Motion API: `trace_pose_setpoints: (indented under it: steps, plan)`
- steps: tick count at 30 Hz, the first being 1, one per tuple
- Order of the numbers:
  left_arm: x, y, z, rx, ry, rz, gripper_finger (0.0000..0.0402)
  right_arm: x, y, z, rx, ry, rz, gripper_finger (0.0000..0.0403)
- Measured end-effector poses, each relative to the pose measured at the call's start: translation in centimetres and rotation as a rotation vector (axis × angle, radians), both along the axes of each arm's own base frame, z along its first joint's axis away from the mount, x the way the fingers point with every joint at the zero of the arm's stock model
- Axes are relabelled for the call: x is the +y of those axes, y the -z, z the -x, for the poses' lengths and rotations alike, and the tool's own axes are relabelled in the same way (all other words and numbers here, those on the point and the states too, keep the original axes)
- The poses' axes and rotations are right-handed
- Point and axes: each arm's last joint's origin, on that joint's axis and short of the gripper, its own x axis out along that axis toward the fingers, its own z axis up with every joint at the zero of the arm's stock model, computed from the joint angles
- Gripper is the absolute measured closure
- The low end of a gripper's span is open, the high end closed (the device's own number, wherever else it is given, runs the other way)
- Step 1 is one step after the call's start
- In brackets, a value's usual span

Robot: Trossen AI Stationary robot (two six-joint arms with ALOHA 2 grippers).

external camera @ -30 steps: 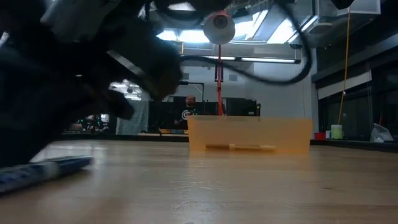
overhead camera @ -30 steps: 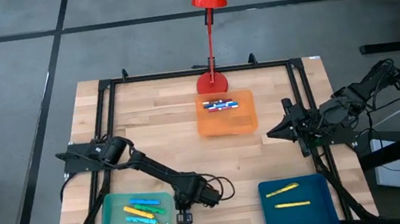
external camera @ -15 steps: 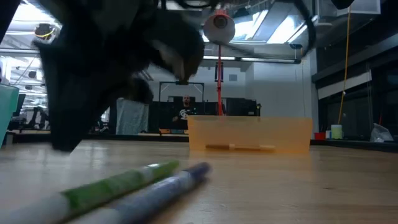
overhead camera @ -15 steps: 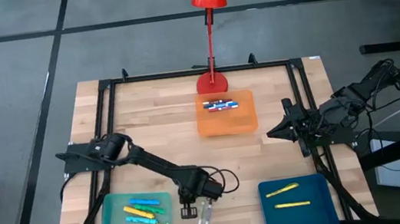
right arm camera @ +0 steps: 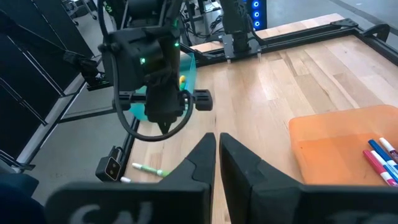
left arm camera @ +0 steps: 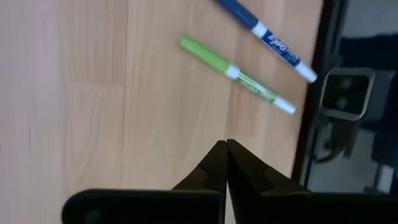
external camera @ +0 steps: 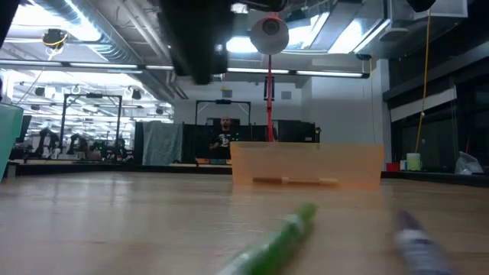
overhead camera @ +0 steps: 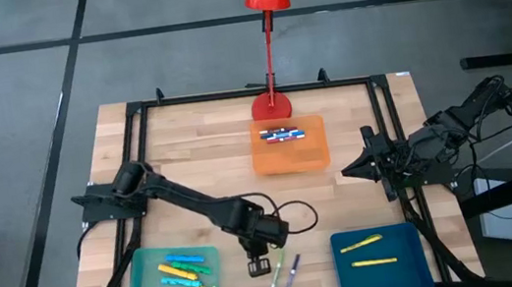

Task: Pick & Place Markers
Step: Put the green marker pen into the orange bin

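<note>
Two loose markers lie on the bare wood between the teal tray [overhead camera: 172, 281] and the blue tray [overhead camera: 381, 257]: a green marker [overhead camera: 276, 273] and, just beside it on the blue tray's side, a blue marker [overhead camera: 293, 272], close together and not touching. From table height the green one points toward the orange tray [external camera: 307, 164], with the blue one off to its side. More markers sit sorted in the trays: yellow and green ones in the teal tray, two yellow ones in the blue tray, and a small bunch of blue and pink ones in the orange tray, on the side nearest the red lamp [overhead camera: 269, 43].

The left gripper [overhead camera: 258, 265] hangs just beside the green marker, on the teal tray's side, its fingers pressed together and holding nothing. The right gripper [overhead camera: 350, 169] waits well away, past the orange tray at the table's edge, its fingers nearly together and empty.
</note>
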Motion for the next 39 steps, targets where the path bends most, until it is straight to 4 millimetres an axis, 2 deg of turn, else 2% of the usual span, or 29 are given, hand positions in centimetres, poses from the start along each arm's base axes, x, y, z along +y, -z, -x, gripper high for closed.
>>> trace_pose_setpoints:
  steps: [12,22,26,32,36,39]
  plan:
    - [0.7,-1.5,-3.1,-0.272,-0.105,0.14,0.0398,0.0,0.0,0.0,0.0,0.001,-0.001,0.0379]
    - [0.7,-2.4,-4.1,-0.384,-0.061,0.224,0.0386,0.0,0.0,0.0,0.0,0.0,-0.003,0.0379]
    - [1.0,-2.4,-4.2,-0.375,-0.079,0.24,0.0355,0.0,0.0,0.0,0.005,0.0,-0.001,0.0379]
    - [1.4,-2.4,-4.3,-0.342,-0.138,0.275,0.0269,0.0,0.1,0.0,0.013,0.001,0.001,0.0379]
    - [1.8,-2.4,-4.4,-0.28,-0.174,0.369,0.0215,0.0,0.2,0.0,0.015,0.001,0.004,0.0379]
    - [2.2,-2.5,-4.5,-0.23,-0.203,0.438,0.0194,0.0,0.2,0.0,0.015,0.0,0.006,0.0379]
